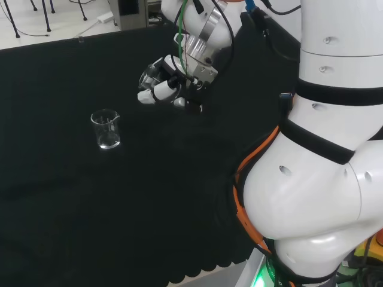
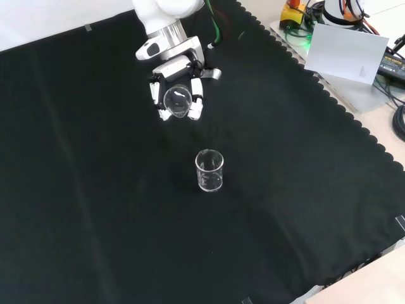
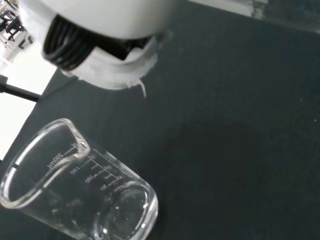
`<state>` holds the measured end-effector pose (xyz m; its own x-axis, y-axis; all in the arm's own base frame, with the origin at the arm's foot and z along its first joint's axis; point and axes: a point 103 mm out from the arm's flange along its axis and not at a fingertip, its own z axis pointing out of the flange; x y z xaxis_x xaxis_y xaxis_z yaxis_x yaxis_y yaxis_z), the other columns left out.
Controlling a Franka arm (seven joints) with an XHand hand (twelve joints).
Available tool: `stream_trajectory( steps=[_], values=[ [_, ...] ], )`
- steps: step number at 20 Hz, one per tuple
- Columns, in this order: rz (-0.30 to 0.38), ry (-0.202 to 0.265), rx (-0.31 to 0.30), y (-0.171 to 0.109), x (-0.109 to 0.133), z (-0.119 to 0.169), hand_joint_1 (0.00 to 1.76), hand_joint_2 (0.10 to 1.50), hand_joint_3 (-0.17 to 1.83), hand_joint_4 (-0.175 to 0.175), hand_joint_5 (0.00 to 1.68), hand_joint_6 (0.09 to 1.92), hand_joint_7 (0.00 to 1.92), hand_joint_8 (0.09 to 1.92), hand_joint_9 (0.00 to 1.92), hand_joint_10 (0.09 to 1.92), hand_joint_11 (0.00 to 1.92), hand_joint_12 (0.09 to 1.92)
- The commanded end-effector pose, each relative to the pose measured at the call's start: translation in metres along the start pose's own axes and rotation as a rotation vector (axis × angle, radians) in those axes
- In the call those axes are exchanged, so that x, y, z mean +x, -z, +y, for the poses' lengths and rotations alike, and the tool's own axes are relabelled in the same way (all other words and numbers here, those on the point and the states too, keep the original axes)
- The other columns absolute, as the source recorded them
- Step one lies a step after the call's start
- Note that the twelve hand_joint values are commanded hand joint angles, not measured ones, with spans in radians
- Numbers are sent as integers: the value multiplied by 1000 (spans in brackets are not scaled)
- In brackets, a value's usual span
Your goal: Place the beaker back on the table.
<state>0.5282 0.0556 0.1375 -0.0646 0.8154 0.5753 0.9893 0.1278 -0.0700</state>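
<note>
You are in the carry stage: the held beaker (image 2: 178, 101) is off the table (image 2: 76, 190), gripped in the hand (image 2: 176, 88) with the fingers (image 2: 196, 107) curled round its glass wall. In the front view its mouth faces the camera, so it lies tilted well away from upright. The head view shows it at the hand's outer end, raised above the cloth. In the wrist view the standing beaker (image 3: 75, 195) shows upright against the cloth background, spout and printed scale visible; no liquid can be seen in it.

Take the standing beaker (image 2: 209, 171) as your landmark. It stands upright on the cloth, apart from the hand. In the front view the held beaker is above and a little left of it, farther from that camera. In the head view the hand (image 1: 170, 89) and the held beaker (image 1: 151, 76) are to the right of the standing beaker (image 1: 106, 129) and farther off.

The next move, as judged from here, calls for three things: turn the held beaker base-down, lower it onto bare cloth beside the standing beaker without touching it, and straighten the fingers only once the base rests flat.

Count: two beakers, one held, one standing. One hand. One table.
</note>
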Motion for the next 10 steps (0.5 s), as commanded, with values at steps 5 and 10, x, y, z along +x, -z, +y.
stream_trajectory(
  steps=[5,10],
  values=[
    [12,-19,17,-10,-14,0,1124,705,595,141,1242,704,1751,87,1630,139,1259,826],
    [56,-5,15,-15,-18,-2,1124,704,596,142,1242,705,1750,87,1628,140,1249,827]
  ],
)
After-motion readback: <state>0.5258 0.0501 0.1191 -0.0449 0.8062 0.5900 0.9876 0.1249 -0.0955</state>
